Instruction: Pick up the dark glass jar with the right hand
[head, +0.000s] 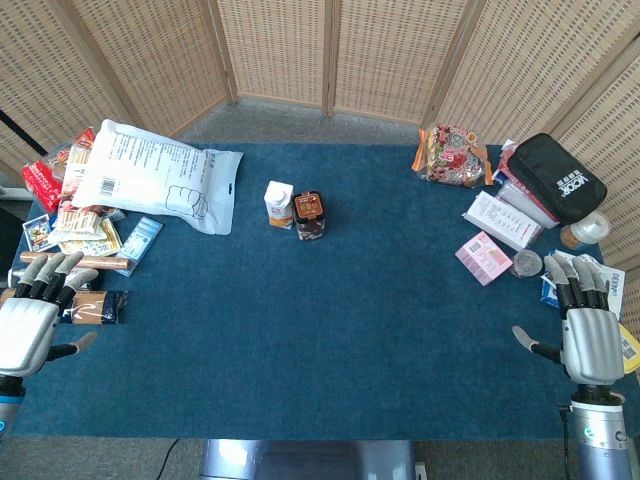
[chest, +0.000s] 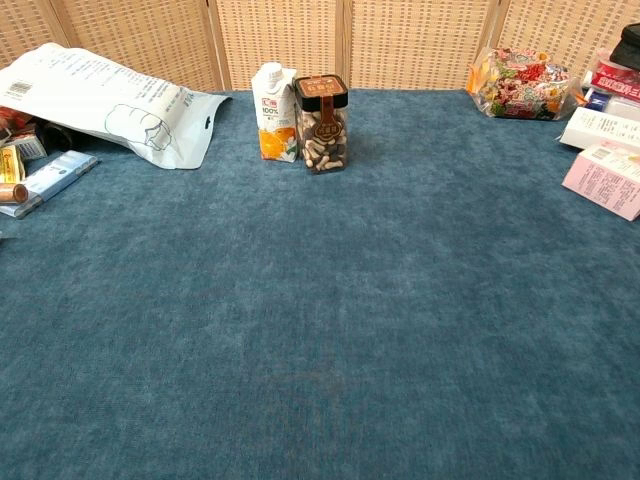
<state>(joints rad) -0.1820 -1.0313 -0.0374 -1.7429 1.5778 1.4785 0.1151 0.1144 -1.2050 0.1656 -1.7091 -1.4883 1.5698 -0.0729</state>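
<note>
The dark glass jar (head: 310, 215) (chest: 321, 124) stands upright near the table's middle back, with a brown lid and pale contents showing through. It touches or nearly touches a small white juice carton (head: 279, 204) (chest: 272, 112) on its left. My right hand (head: 585, 325) rests at the front right corner, far from the jar, fingers spread and holding nothing. At the front left edge my left hand (head: 32, 315) lies with fingers apart, also holding nothing. Neither hand shows in the chest view.
A large white bag (head: 155, 172) and several snack packets (head: 80, 235) crowd the left side. On the right lie a candy bag (head: 452, 155), a black pouch (head: 556, 176), white and pink boxes (head: 484, 257). Blue cloth (head: 330, 340) covers the table.
</note>
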